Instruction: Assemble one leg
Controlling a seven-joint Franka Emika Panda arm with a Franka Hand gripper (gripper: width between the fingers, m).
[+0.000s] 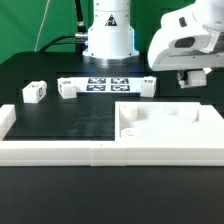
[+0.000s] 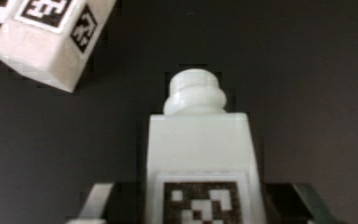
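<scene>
In the wrist view my gripper [image 2: 197,203] is shut on a leg [image 2: 201,140], a chunky white block with a square tag on its face and a rounded peg at its far end. One finger presses each side of it. A second leg [image 2: 44,40] lies tilted on the black table just beyond it. In the exterior view the gripper [image 1: 190,80] hangs above the table at the exterior view's right, behind the large white panel [image 1: 185,128]. The held leg's white end shows below the hand there. Another leg [image 1: 33,92] sits at the exterior view's left.
The marker board [image 1: 106,85] lies in front of the robot base [image 1: 108,35]. A low white wall [image 1: 60,152] runs along the front of the black table and joins the recessed panel.
</scene>
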